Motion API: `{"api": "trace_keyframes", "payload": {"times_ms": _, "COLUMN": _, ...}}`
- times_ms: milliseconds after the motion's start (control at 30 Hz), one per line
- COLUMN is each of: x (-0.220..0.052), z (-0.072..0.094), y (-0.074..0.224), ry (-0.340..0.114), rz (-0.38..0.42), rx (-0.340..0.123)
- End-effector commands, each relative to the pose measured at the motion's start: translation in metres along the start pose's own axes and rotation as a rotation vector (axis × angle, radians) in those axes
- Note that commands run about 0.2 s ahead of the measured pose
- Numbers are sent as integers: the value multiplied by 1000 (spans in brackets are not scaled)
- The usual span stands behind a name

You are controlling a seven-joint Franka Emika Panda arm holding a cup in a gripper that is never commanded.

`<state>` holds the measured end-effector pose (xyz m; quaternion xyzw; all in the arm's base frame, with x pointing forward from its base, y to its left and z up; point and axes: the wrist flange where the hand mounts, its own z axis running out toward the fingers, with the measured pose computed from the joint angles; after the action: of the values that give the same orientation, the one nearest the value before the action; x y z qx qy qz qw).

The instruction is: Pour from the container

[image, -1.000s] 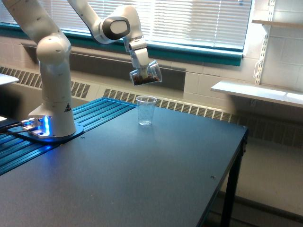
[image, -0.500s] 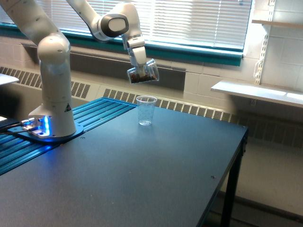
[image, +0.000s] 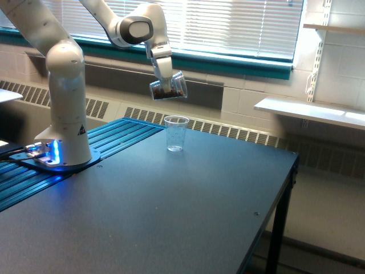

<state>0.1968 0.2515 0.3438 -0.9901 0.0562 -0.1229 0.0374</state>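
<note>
My claw (image: 165,85) grips the container (image: 168,89) in the air above the table (image: 188,211).

My fingers are clenched on the container, a short, wide clear cup that hangs tilted, its mouth turned toward the exterior view's right and a dark brown fill lying against its lower side. It hovers at about twelve o'clock from the taller clear cup (image: 176,133), higher up and a shade toward eleven, apart from it and touching nothing but my claw. That taller cup stands upright on the dark table, near the far edge, and looks see-through to the bottom. My white arm (image: 132,28) reaches in from about ten o'clock of the held cup, and my base (image: 63,157) sits at roughly nine o'clock from the standing cup, with a blue light glowing at its foot.
</note>
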Motion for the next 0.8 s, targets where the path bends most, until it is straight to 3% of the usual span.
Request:
{"api": "trace_keyframes", "payload": {"times_ms": 33, "x": -7, "z": 13, "y": 10, "ry": -27, "rz": 40, "rx": -33}}
{"api": "trace_keyframes", "payload": {"times_ms": 800, "x": -16, "z": 19, "y": 1, "ry": -97, "rz": 128, "rx": -39}}
